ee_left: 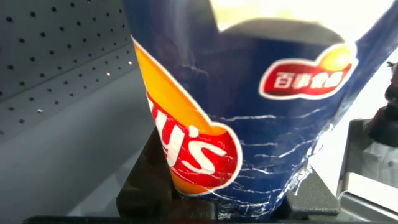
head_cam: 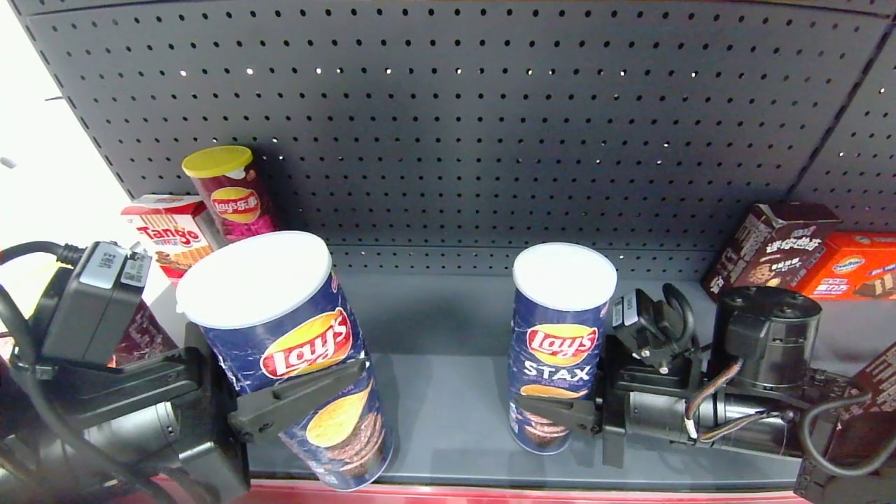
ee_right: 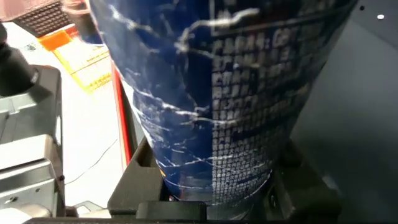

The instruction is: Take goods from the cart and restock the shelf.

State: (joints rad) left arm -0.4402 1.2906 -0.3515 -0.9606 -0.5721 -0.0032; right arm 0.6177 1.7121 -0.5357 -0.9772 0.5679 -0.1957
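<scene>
The left gripper point(head_cam: 301, 395) is clamped around the middle of a blue chip can point(head_cam: 280, 329), and this can leans, its white lid tipped towards the robot's left and its base low at the front edge of the shelf point(head_cam: 448, 392); I cannot tell whether the base touches the board. The right gripper point(head_cam: 553, 413) is closed on the lower part of a second blue can point(head_cam: 560, 336), which stands upright with its base apparently on the shelf, well apart from the first. Letting go of the leaning can as it is would probably tip it over, and so near the front edge it could roll off. Pushing it deeper on the same line risks bumping the red can point(head_cam: 227, 192) and wafer box point(head_cam: 168, 231) just behind the left gripper. On the right, fingers that open too little while backing out could drag the upright can forward and topple it.
</scene>
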